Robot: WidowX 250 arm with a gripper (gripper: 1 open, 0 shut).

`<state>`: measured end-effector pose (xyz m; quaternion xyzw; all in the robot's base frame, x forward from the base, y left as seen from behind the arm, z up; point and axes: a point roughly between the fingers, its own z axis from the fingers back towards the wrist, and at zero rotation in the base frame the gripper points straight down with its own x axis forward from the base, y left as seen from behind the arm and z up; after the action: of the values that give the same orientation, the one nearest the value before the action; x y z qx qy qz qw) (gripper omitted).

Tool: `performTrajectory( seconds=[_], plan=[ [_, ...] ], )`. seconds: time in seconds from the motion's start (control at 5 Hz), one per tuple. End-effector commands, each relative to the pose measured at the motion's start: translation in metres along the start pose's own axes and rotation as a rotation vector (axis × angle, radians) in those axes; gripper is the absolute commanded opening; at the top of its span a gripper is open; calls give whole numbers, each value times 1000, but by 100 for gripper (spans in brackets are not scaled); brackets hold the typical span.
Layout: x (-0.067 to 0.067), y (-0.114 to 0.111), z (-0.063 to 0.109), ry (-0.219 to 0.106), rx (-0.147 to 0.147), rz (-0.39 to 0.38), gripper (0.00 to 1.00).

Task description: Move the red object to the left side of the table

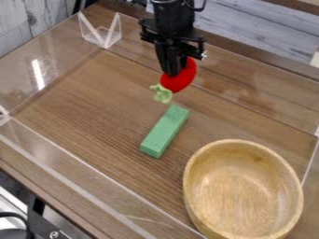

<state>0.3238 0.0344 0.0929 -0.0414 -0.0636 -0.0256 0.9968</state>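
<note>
The red object [182,79], a small rounded toy fruit with a pale green leafy end hanging at its lower left, is held just above the brown wood-grain table [88,112]. My black gripper [176,69] points straight down and is shut on it. It hangs over the table's middle, a little behind the far end of the green block.
A green rectangular block [165,130] lies on the table just in front of the gripper. A round wooden bowl [243,187] sits at the front right. Low clear acrylic walls [50,56] border the table, with a clear bracket [100,31] at the back left.
</note>
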Motion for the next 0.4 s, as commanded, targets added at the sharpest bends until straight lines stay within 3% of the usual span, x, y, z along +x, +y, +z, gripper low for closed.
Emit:
performTrajectory(
  seconds=[0.0, 0.2],
  plan=[
    [16, -14, 33, -105, 29, 43, 0],
    [25, -34, 46, -97, 14, -18, 0]
  ],
)
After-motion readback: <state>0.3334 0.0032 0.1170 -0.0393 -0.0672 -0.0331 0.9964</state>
